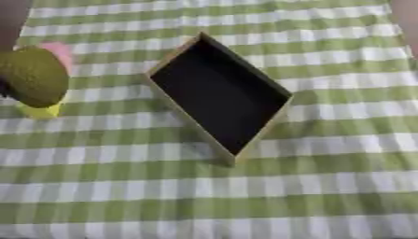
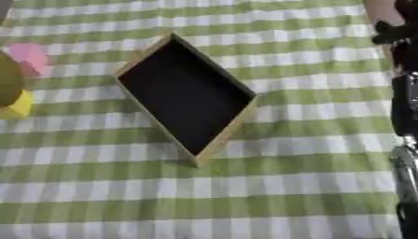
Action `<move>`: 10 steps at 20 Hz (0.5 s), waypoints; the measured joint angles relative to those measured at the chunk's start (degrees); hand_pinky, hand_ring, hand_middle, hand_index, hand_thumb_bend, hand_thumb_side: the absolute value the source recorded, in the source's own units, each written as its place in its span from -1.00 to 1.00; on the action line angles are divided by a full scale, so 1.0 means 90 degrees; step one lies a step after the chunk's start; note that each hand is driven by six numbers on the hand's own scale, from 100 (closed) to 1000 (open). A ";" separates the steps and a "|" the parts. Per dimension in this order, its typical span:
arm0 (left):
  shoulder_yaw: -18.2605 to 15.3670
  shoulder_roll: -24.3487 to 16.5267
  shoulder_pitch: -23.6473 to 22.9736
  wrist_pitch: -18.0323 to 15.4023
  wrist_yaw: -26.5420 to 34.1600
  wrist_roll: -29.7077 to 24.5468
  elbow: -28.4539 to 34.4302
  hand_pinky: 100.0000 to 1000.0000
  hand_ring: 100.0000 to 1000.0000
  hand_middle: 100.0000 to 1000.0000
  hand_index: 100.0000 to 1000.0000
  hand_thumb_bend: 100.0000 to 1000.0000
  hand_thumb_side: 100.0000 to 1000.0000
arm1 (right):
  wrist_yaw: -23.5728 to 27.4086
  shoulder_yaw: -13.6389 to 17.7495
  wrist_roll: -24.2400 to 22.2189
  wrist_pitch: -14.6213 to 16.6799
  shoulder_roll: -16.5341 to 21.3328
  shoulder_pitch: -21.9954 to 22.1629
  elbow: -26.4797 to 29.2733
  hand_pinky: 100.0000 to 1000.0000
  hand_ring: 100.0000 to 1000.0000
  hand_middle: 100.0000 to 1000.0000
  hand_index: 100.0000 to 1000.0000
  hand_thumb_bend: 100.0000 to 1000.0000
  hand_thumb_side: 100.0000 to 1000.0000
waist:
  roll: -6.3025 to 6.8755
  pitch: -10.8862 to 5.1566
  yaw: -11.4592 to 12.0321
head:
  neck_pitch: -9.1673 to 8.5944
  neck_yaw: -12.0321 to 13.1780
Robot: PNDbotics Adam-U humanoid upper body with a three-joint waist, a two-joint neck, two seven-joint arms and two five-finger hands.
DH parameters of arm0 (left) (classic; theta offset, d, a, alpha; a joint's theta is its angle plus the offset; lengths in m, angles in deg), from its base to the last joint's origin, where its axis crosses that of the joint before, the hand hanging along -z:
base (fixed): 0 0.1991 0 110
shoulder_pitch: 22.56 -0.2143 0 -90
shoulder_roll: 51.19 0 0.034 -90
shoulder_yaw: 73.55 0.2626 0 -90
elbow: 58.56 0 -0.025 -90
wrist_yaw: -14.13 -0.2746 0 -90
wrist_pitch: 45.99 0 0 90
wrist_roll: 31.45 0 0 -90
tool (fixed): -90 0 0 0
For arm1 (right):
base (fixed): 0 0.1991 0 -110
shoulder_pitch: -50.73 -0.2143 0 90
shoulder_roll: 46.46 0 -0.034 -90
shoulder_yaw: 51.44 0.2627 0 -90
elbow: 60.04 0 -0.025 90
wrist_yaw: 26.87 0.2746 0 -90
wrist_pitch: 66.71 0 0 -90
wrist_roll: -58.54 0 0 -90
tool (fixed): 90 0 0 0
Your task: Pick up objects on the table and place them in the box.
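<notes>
A green-and-white checked tablecloth [image 1: 245, 200] covers the whole table and fills both frames, its stripes running almost level from side to side.

Near the middle, a little toward the upper left, sits the box [image 1: 231, 156]: a shallow tray with a pale wooden rim and a dark inside, turned so that one corner points to the top of the frame and another to the bottom. Nothing shows inside it.

At the right edge of the right eye view a black arm with silver joints [image 2: 404, 112] runs from the upper corner down to the lower corner. Its hand cannot be made out, so whether those fingers are apart or together I cannot tell.

At the left edge of the frame, about level with the box's upper half, an olive-green rounded object [image 1: 32, 77] with a rough, dotted surface hangs in front of the cloth. What carries it is hidden, and no left hand can be made out.

Behind that object, at its upper right, a pink object [image 2: 29, 58] lies on the cloth. Just below the olive one a small yellow object [image 1: 41, 111] peeks out, also on the cloth. Both lie well apart from the box, to its left.
</notes>
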 measured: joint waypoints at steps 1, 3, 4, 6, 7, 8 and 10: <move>0.0090 0.0008 0.0224 0.0007 0.0098 -0.0112 -0.0007 0.08 -0.10 -0.22 0.03 -1.00 -1.00 | 0.0009 0.0000 -0.0003 -0.0003 0.0001 0.0006 0.0000 0.80 1.00 0.02 0.72 -1.00 0.14 | 0.0004 0.0000 -0.0015 | 0.0001 0.0013; 0.0260 0.0120 0.0649 0.0006 0.0279 -0.0346 -0.0073 0.08 -0.10 -0.21 0.03 -1.00 -1.00 | 0.0038 0.0000 -0.0010 -0.0012 0.0004 0.0019 0.0000 0.80 1.00 0.02 0.72 -1.00 0.14 | 0.0014 -0.0001 -0.0041 | 0.0002 0.0036; 0.0350 0.0203 0.0847 0.0006 0.0366 -0.0467 -0.0117 0.08 -0.10 -0.21 0.03 -1.00 -1.00 | 0.0052 0.0000 -0.0013 -0.0014 0.0006 0.0019 0.0000 0.80 1.00 0.02 0.72 -1.00 0.14 | 0.0023 -0.0006 -0.0057 | 0.0002 0.0043; 0.0527 0.0389 0.1232 0.0002 0.0503 -0.0703 -0.0206 0.08 -0.10 -0.21 0.03 -1.00 -1.00 | 0.0075 0.0000 -0.0014 -0.0015 0.0018 0.0019 0.0000 0.80 1.00 0.03 0.72 -1.00 0.14 | 0.0043 -0.0019 -0.0088 | 0.0003 0.0052; 0.0608 0.0488 0.1417 -0.0003 0.0552 -0.0813 -0.0253 0.08 -0.10 -0.20 0.03 -1.00 -1.00 | 0.0094 0.0000 -0.0014 -0.0015 0.0023 0.0016 0.0000 0.80 1.00 0.03 0.72 -1.00 0.14 | 0.0055 -0.0020 -0.0107 | 0.0004 0.0063; 0.0698 0.0606 0.1605 -0.0006 0.0602 -0.0933 -0.0310 0.08 -0.10 -0.20 0.04 -1.00 -1.00 | 0.0110 0.0000 -0.0014 -0.0015 0.0035 0.0011 0.0000 0.80 1.00 0.03 0.72 -1.00 0.14 | 0.0065 -0.0021 -0.0136 | 0.0006 0.0076; 0.0848 0.0815 0.1909 -0.0007 0.0688 -0.1136 -0.0424 0.09 -0.10 -0.20 0.04 -1.00 -1.00 | 0.0136 -0.0001 -0.0014 -0.0015 0.0061 -0.0012 0.0000 0.80 1.00 0.03 0.72 -1.00 0.15 | 0.0089 -0.0023 -0.0180 | 0.0010 0.0100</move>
